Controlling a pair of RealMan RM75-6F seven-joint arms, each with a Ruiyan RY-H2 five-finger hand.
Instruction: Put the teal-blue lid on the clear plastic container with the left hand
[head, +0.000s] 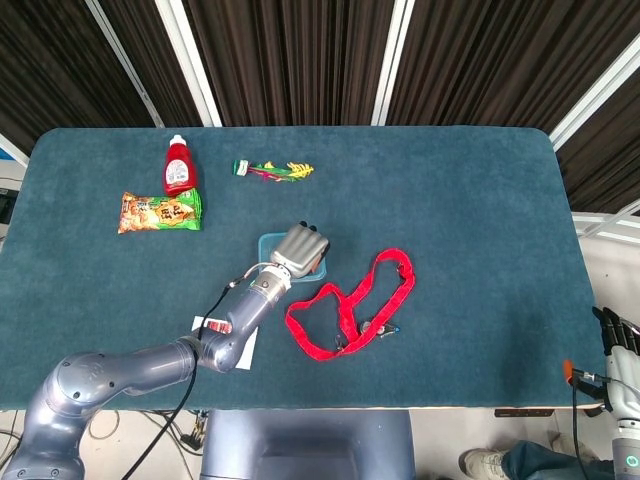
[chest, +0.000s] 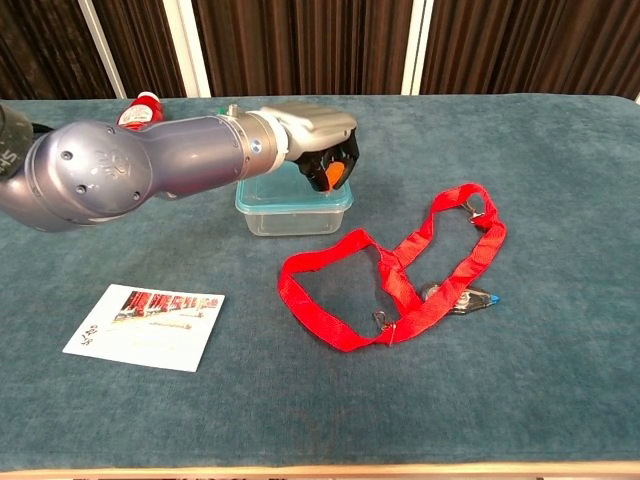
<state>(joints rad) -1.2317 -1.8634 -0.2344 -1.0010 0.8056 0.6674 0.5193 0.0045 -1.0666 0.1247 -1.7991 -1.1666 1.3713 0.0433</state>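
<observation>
You cannot read any text in these pictures. The printed card (chest: 145, 326) at about 8 o'clock on the table (chest: 560, 400) shows red pictures and small dark lines of writing, but they are too small to read. The snack packet (head: 159, 211) at about 10 o'clock has large printed characters that stay blurred, and the red bottle (head: 179, 167) just beyond it carries a label you cannot make out.

I see my left arm's glossy grey rounded shell, a silver-backed left hand (chest: 318, 140) with black fingers, orange pads, and a black cable.
</observation>
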